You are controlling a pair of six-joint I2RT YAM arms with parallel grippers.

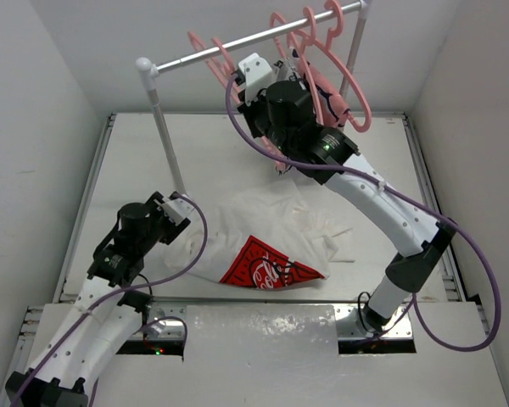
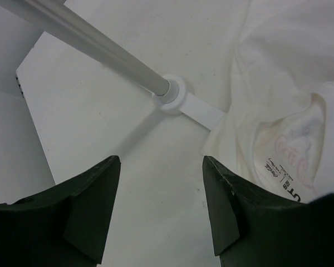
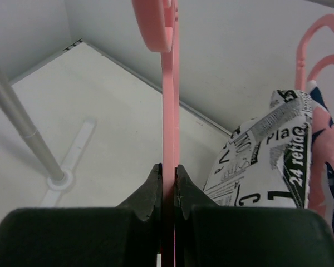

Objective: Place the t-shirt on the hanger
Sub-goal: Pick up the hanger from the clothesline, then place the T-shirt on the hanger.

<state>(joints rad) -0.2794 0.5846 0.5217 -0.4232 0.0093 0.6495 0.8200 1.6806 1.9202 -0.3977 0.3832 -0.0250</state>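
Note:
The t-shirt (image 1: 267, 229) lies crumpled on the table's middle, its red Coca-Cola panel (image 1: 267, 267) at the near edge. In the left wrist view its white cloth and neck label (image 2: 289, 122) lie to the right. My left gripper (image 1: 176, 212) is open and empty well above the table, at the shirt's left edge; bare table shows between its fingers (image 2: 94, 206). My right gripper (image 1: 240, 85) is up at the rack rail, shut on a salmon-pink hanger (image 1: 220, 55). The right wrist view shows that hanger (image 3: 168, 100) edge-on between my shut fingertips (image 3: 168, 172).
A silver rack rail (image 1: 237, 42) runs from the left post (image 1: 165, 144) to the back right, carrying more pink hangers (image 1: 339, 76). The post's foot (image 2: 172, 94) stands just ahead of my left gripper. A black-and-white patterned garment (image 3: 267, 161) hangs right of my right gripper.

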